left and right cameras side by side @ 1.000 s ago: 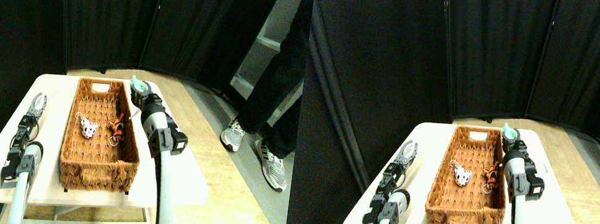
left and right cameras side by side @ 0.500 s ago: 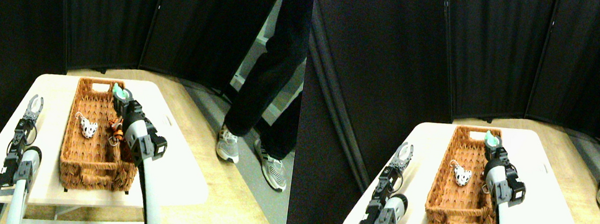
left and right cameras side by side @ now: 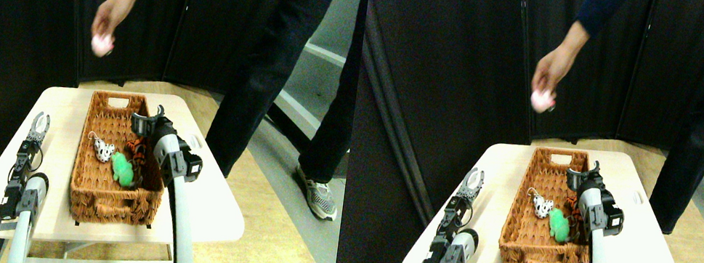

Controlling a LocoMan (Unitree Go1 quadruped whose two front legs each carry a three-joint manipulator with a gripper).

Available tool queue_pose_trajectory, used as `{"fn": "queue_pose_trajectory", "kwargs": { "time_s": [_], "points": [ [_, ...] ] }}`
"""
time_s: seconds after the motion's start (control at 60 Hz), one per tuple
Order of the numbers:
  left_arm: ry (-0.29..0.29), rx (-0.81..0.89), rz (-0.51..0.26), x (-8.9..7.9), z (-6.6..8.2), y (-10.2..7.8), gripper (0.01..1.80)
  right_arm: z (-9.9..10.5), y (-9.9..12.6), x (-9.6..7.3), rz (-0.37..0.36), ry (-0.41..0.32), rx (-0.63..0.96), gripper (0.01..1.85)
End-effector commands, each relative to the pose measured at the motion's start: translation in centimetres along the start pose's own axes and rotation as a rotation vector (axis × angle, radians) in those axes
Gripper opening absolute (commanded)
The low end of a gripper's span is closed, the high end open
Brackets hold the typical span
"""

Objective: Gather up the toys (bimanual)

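Note:
A long brown wicker basket (left and right cameras side by side: 88, 191) stands on the pale table (left and right cameras side by side: 66, 104). Inside it lie three toys: a white black-spotted toy (left and right cameras side by side: 103, 150), a green toy (left and right cameras side by side: 124, 169) and an orange-black striped toy (left and right cameras side by side: 135, 146). My right gripper (left and right cameras side by side: 147, 120) hangs open over the basket's right rim, empty. My left gripper (left and right cameras side by side: 38, 124) stands open over the table left of the basket, holding nothing. A person's hand (left and right cameras side by side: 105, 17) holds a pink toy (left and right cameras side by side: 102, 45) high above the table's far end.
The person (left and right cameras side by side: 266, 55) stands at the table's right, with a shoe (left and right cameras side by side: 318, 197) on the floor. Black curtain panels (left and right cameras side by side: 9, 1) close off the back and left. White shelves (left and right cameras side by side: 325, 55) show at the far right.
My right gripper has let go of the green toy, which now lies in the basket. The person has stepped closer and reached in overhead with a pink toy. Left gripper unmoved.

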Motion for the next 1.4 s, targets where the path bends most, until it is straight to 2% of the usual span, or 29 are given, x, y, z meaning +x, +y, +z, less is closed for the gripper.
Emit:
{"fn": "queue_pose_trajectory", "kwargs": {
  "time_s": [0.017, 0.05, 0.067, 0.083, 0.117, 0.133, 0.167, 0.25, 0.283, 0.35, 0.417, 0.5, 0.65, 0.8, 0.933, 1.083, 1.4],
  "points": [
    [-0.006, -0.006, -0.042, 0.3, 0.3, -0.4, 0.01, 1.6, 1.7, -0.6, 0.105, -0.063, -0.045, 0.48],
    [-0.005, -0.012, -0.041, 0.3, 0.2, -0.5, 0.01, 2.6, 2.2, -0.9, 0.136, -0.096, -0.06, 0.38],
    [-0.005, -0.012, -0.041, 0.3, 0.2, -0.5, 0.01, 2.6, 2.2, -0.9, 0.136, -0.096, -0.06, 0.38],
    [-0.001, -0.008, -0.045, 0.3, 0.2, -0.5, 0.01, 3.3, 2.6, -1.4, 0.132, -0.137, -0.078, 0.31],
    [-0.001, -0.01, -0.045, 0.3, 0.2, -0.5, 0.01, 3.6, 2.7, -1.6, 0.138, -0.147, -0.087, 0.28],
    [0.001, -0.014, -0.043, 0.4, 0.2, -0.5, 0.01, 4.4, 3.0, -2.0, 0.147, -0.181, -0.1, 0.21],
    [0.001, -0.012, -0.043, 0.4, 0.2, -0.5, 0.01, 4.7, 3.0, -2.1, 0.142, -0.198, -0.095, 0.19],
    [0.011, -0.005, -0.049, 0.5, 0.3, -0.6, 0.01, 7.0, 3.3, -3.2, 0.153, -0.287, -0.101, 0.01],
    [-0.003, -0.011, -0.034, 0.4, 0.3, -0.8, 0.01, 8.1, 3.1, -3.6, 0.157, -0.319, -0.1, 0.01],
    [0.004, -0.003, -0.034, 0.5, 0.3, -0.8, 0.01, 8.9, 2.9, -3.8, 0.157, -0.358, -0.106, 0.01],
    [0.028, 0.004, -0.043, 0.7, 0.3, -1.0, 0.02, 10.1, 2.3, -4.5, 0.153, -0.389, -0.125, 0.01],
    [0.056, 0.012, -0.052, 0.8, 0.2, -1.2, 0.03, 10.5, 1.4, -5.1, 0.129, -0.438, -0.119, 0.01],
    [0.07, 0.01, -0.05, 1.0, -0.1, -1.6, 0.08, 10.6, 0.1, -5.3, 0.11, -0.433, -0.082, 0.01],
    [0.081, 0.0, -0.064, 1.0, -1.1, -2.2, 0.21, 10.4, -1.7, -5.2, 0.095, -0.448, -0.055, 0.01],
    [0.125, -0.039, -0.051, 0.8, -1.9, -2.9, 0.33, 10.0, -2.6, -4.5, 0.09, -0.45, -0.034, 0.01],
    [0.166, -0.062, -0.037, -0.5, -2.6, -3.6, 0.42, 9.6, -3.0, -4.0, 0.068, -0.469, -0.008, 0.01],
    [0.194, -0.099, -0.007, -3.6, -2.7, -3.7, 0.52, 9.8, -3.4, -3.5, 0.04, -0.471, -0.006, 0.01]
  ]
}}
